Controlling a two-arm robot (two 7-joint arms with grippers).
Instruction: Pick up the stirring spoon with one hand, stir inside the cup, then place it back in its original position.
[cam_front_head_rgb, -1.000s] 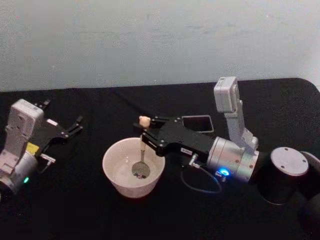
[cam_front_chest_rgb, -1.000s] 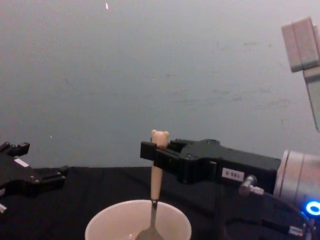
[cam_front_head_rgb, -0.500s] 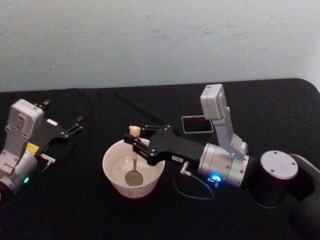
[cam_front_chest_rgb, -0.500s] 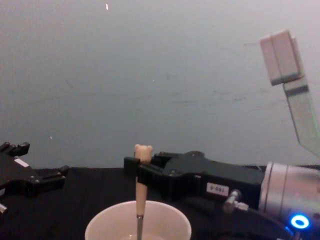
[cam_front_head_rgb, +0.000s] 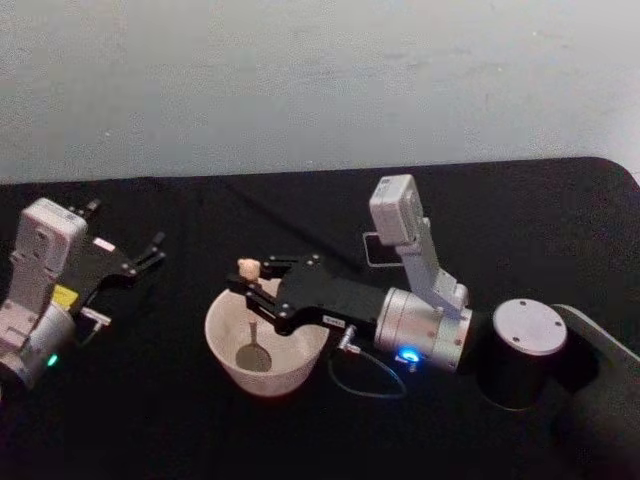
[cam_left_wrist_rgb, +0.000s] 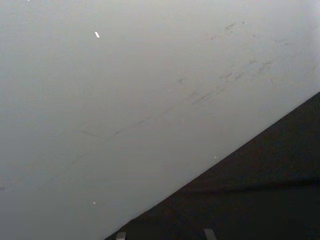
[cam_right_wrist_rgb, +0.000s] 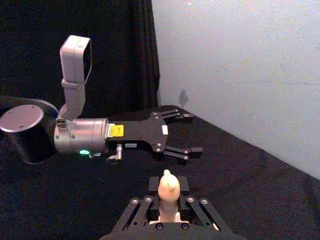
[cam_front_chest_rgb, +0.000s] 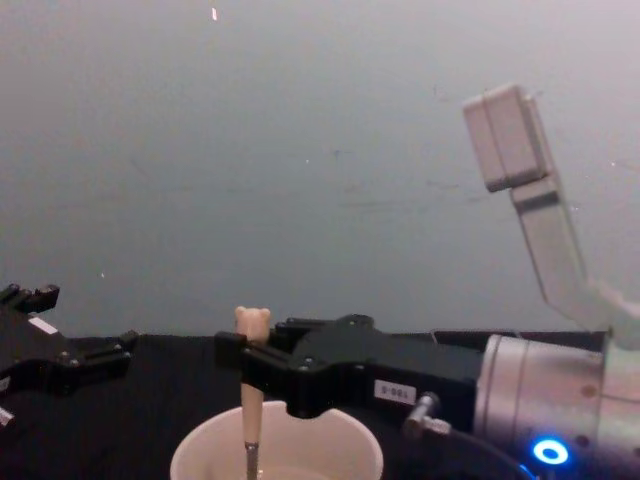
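R gripper (cam_front_head_rgb: 250, 284) clamped on the stirring spoon (cam_front_head_rgb: 253, 328) handle, bowl down inside the cup (cam_front_head_rgb: 268, 384), toward its left wall. Risk: stem shoves rim, cup tips/slides on desk (cam_front_head_rgb: 140, 420). L gripper (cam_front_head_rgb: 150, 252) parked far left, jaws apart.

Small white label (cam_front_chest_rgb: 393, 390) on the right gripper (cam_front_chest_rgb: 246, 354); characters illegible

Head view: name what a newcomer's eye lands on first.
The right gripper, mid-table, is shut on the stirring spoon, whose beige bear-headed handle stands nearly upright with its metal bowl down inside the cream cup. Next comes the left gripper, open and parked at the left of the black table.
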